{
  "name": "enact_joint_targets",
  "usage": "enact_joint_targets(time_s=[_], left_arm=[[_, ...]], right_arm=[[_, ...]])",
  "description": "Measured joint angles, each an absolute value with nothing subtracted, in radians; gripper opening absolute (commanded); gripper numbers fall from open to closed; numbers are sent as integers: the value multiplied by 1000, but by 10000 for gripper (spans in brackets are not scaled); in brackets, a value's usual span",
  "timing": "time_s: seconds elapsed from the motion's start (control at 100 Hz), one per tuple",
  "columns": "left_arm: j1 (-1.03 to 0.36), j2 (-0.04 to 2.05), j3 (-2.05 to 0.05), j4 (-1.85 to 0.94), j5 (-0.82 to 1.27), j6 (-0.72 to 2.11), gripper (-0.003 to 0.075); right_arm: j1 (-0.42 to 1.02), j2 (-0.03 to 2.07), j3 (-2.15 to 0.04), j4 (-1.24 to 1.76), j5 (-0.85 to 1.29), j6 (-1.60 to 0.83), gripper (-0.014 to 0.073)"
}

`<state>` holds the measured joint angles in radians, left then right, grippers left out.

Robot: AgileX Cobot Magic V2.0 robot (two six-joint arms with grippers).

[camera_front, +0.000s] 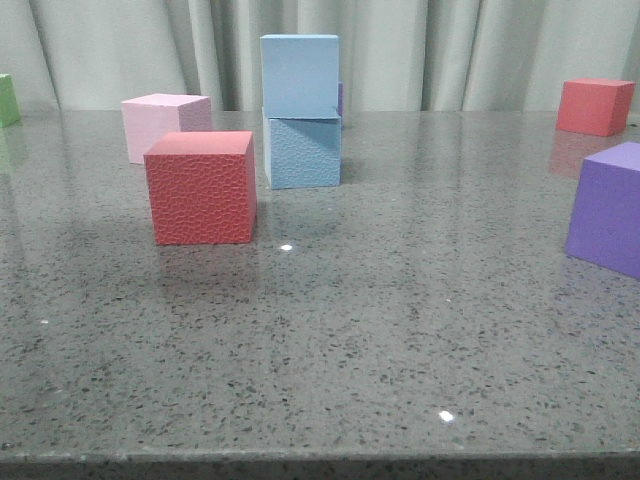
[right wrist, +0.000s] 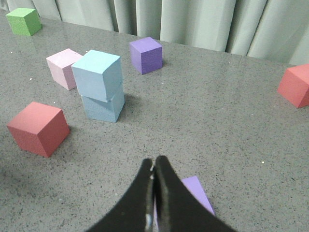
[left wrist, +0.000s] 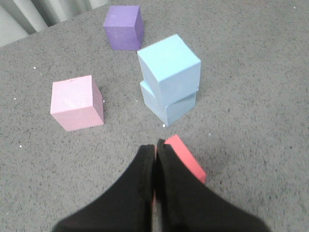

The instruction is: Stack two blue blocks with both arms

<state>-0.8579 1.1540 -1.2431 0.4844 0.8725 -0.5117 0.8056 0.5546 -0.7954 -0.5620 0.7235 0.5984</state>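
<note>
On table [camera_front: 400, 330], stacked blue blocks [camera_front: 300, 110].

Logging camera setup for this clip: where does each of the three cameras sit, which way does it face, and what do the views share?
Front view: low at the table's near edge, facing forward toward the curtain; no robot part shows.
Left wrist view: above the table, looking down past the shut left gripper at the stacked blue blocks.
Right wrist view: tilted up more, looking over the shut right gripper toward the curtain.
Shared: all three show the blue stack, the pink cube and the near red cube.
</note>
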Motion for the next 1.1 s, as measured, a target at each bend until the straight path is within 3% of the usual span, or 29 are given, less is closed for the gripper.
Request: enact_joint_targets(time_s=[0.32, 0.58, 1.1], left_arm=[[-858, 866, -829, 495, 624, -545, -18], [-858, 614, -519, 493, 423, -549, -18], [-858, 504, -363, 496, 413, -549, -18]], right_arm=[[806, 306, -570, -570, 612, 599, -113], [806, 166, -507, -570, 604, 603, -113], [806, 162, -503, -572, 602, 603, -113]])
